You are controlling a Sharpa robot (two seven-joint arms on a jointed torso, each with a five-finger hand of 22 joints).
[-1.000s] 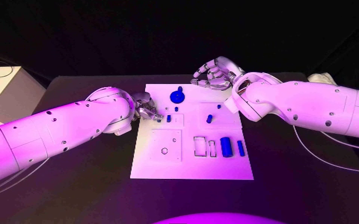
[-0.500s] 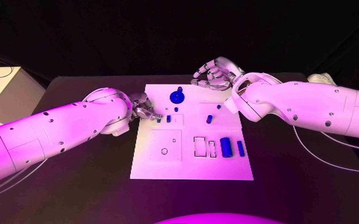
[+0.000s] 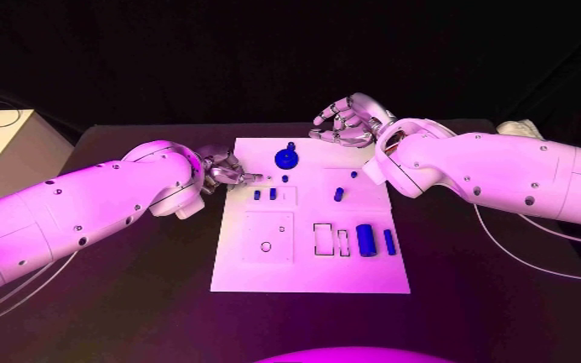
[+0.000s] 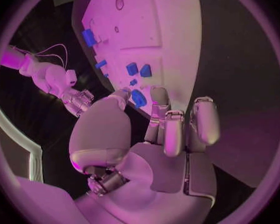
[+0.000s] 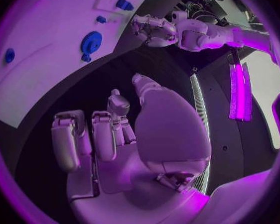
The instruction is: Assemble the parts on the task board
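The white task board (image 3: 309, 270) lies mid-table. My left hand (image 3: 227, 171) hovers at its left edge, fingers spread toward the board and holding nothing. Two small blue parts (image 3: 257, 196) (image 3: 273, 193) stand just nearer me than its fingertips. A round blue disc (image 3: 287, 158) sits at the board's far end; in the left wrist view this disc (image 4: 139, 97) peeks out past the thumb tip of my left hand (image 4: 159, 129). My right hand (image 3: 347, 123) hangs over the board's far edge, fingers loosely bent, nothing in it. The right wrist view shows that hand (image 5: 121, 134) and the disc (image 5: 90, 41).
A thick blue cylinder (image 3: 366, 238) and a thin blue bar (image 3: 389, 240) lie at the board's near right beside rectangular slots (image 3: 325, 238). Two more small blue parts (image 3: 339, 193) (image 3: 353, 173) stand mid-right. A pale box (image 3: 18, 144) is at the table's left.
My left hand has drawn back slightly toward the far side, off the two small parts at the board's left; the leftmost one has come into full sight. The right hand has stayed put.
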